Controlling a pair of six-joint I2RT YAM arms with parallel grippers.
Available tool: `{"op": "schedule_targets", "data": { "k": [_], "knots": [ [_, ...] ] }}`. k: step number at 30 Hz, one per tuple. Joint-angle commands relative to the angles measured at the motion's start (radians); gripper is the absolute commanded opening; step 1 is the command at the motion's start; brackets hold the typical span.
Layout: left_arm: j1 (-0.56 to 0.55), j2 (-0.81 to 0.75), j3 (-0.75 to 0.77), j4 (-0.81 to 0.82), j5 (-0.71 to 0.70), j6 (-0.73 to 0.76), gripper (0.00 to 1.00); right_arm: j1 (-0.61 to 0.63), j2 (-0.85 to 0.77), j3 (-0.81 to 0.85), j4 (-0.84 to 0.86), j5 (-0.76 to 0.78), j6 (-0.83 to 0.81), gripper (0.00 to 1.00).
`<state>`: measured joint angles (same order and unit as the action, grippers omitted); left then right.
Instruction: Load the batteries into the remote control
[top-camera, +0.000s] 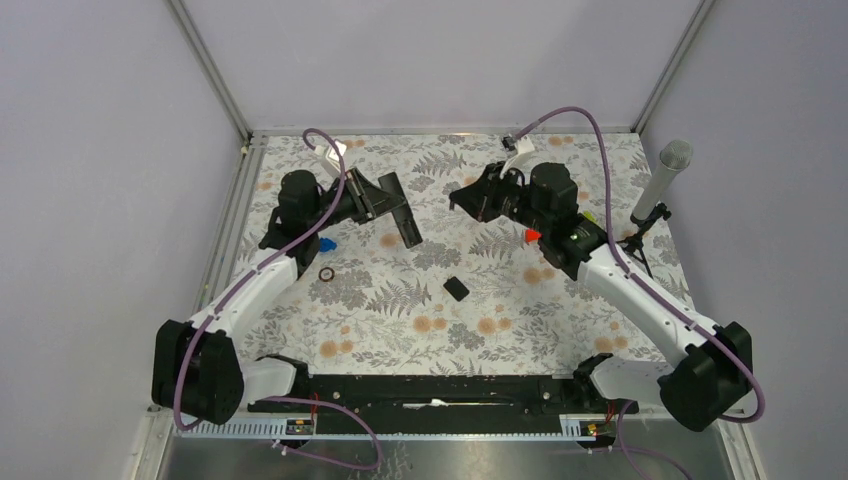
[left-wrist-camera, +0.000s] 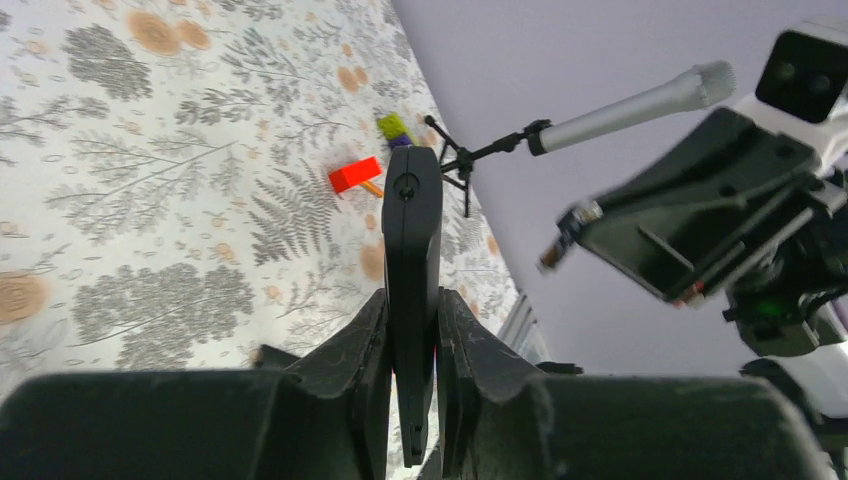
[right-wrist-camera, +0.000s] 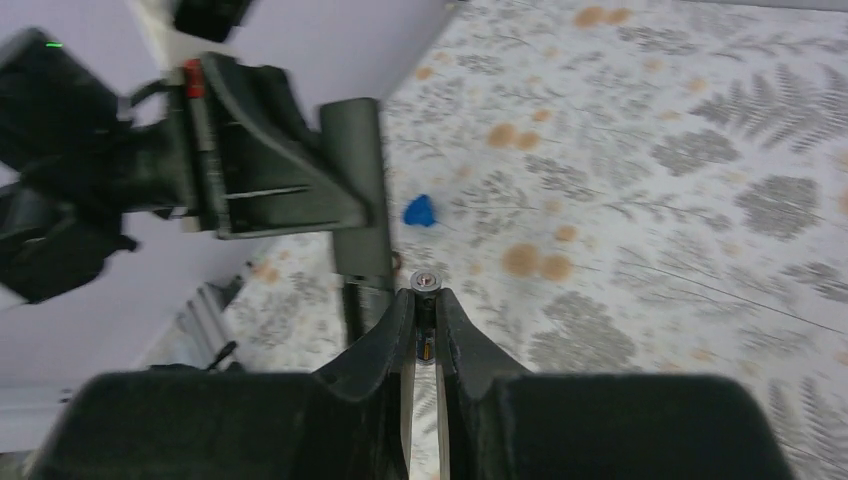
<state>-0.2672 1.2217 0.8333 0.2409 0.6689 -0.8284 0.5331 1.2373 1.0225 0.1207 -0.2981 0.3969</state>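
I am holding the remote control (left-wrist-camera: 411, 225) over the bench (top-camera: 400, 335) in the left tool (left-wrist-camera: 412, 318) and pinching one battery (right-wrist-camera: 424, 283) in the right tool (right-wrist-camera: 424, 305). The cover (top-camera: 456, 288) is lying off, so I judge insertion not yet done.

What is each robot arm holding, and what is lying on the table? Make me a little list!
left fingers: shut on the remote control
right fingers: shut on a battery, near the remote control
back cover: flat on the table, in the middle
red block: on the table, right side
microphone: on its stand, far right
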Motion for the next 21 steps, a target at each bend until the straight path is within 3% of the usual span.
{"op": "schedule_targets", "data": {
  "k": [1, 8, 12, 21],
  "knots": [
    [-0.019, 0.027, 0.051, 0.205, 0.059, -0.145, 0.00, 0.118, -0.017, 0.019, 0.125, 0.040, 0.129, 0.10],
    [-0.025, 0.046, 0.044, 0.292, 0.109, -0.295, 0.00, 0.209, -0.032, 0.040, 0.123, 0.127, 0.083, 0.09],
    [-0.026, 0.045, 0.048, 0.304, 0.126, -0.322, 0.00, 0.240, -0.010, 0.083, 0.077, 0.091, 0.026, 0.09],
    [-0.026, 0.036, 0.059, 0.335, 0.160, -0.353, 0.00, 0.319, 0.015, 0.139, 0.004, 0.161, -0.136, 0.11]
  ]
}}
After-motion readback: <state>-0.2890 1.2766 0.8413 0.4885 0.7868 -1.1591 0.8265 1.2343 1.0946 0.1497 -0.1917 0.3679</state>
